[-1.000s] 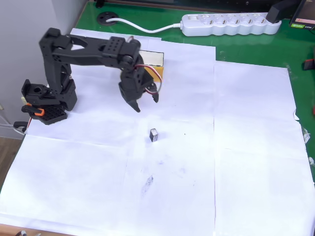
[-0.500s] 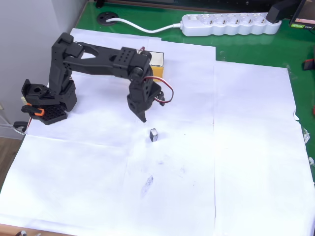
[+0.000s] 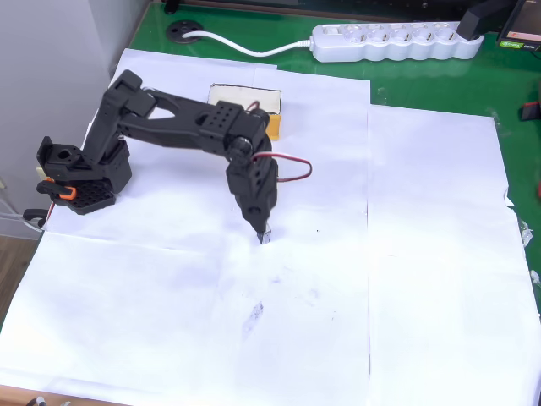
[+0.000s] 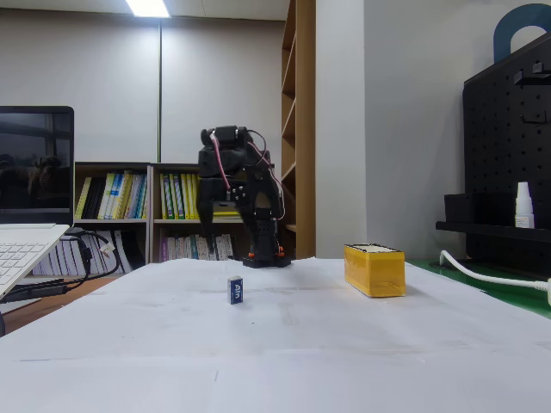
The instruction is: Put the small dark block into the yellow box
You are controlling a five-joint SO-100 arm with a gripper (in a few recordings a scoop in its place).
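Going by the fixed view, the small dark block (image 4: pixel 235 290) is the nearest thing, standing upright on the white paper that covers the bench (image 4: pixel 284 344), its lighter face turned toward the camera. In the overhead view the block (image 3: pixel 265 236) is mostly hidden beneath the gripper (image 3: pixel 261 228), with just a sliver showing at the fingertips. The gripper points down at it, right at or just above it. I cannot tell whether the fingers are spread around the block or pressed together, since the black parts merge in both views, nor whether they touch it.

The block looks like a rigid, very light cube, likely smooth-faced, so it could tip or skid if nudged from one side. A hold across two opposite upright faces, low and centred, seems the safest.

Farther back than the block and off to its right in the fixed view sits the yellow box (image 4: pixel 374 269), open side up and well apart from the block. Beyond the box in the overhead view lies a white power strip (image 3: pixel 389 41) on the green bench edge.
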